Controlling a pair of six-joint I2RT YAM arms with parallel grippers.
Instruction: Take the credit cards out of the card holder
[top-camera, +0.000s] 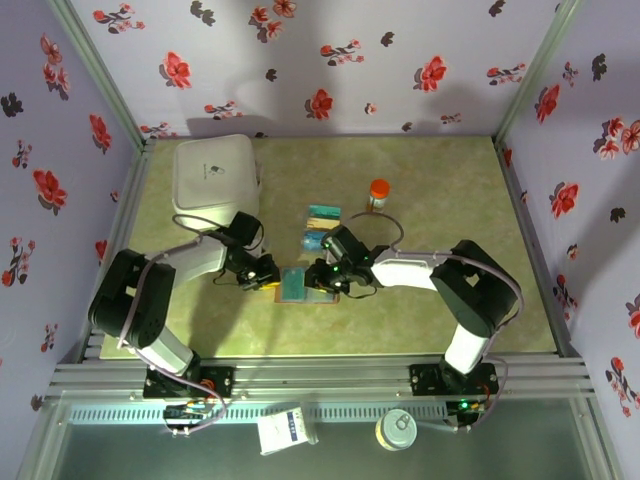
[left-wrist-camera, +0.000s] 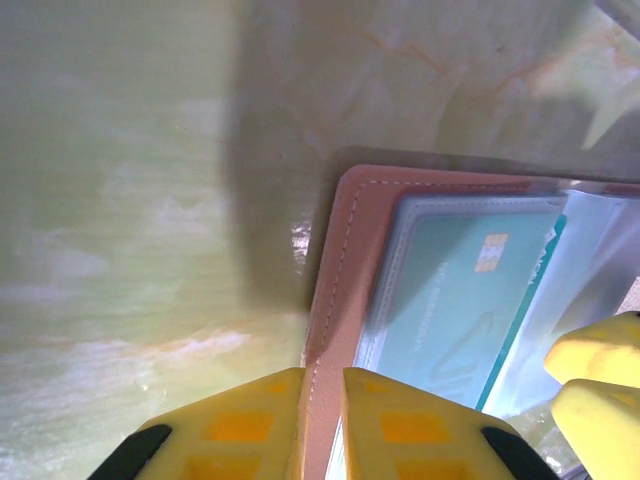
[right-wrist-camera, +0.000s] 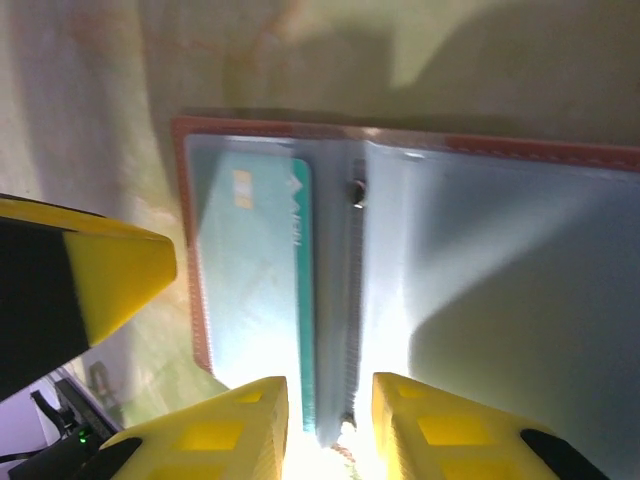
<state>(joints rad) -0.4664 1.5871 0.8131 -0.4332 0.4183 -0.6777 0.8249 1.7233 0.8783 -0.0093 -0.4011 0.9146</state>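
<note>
One small brown leather-like card holder (top-camera: 296, 285) lies open off the large white box's (top-camera: 215, 180) near right corner, a thin teal credit card (left-wrist-camera: 450, 300) in its clear sleeve. Your left gripper (left-wrist-camera: 322, 378) is slightly open at its brown edge. Your right gripper (right-wrist-camera: 330, 388) straddles its fold, jaws narrowly apart, and you can't tell whether it grips anything.

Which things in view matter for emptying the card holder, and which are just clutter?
Job: card holder; teal card inside it; loose cards lying beyond it.
Lying about: white box; orange-capped bottle; small white packet; round tin.
</note>
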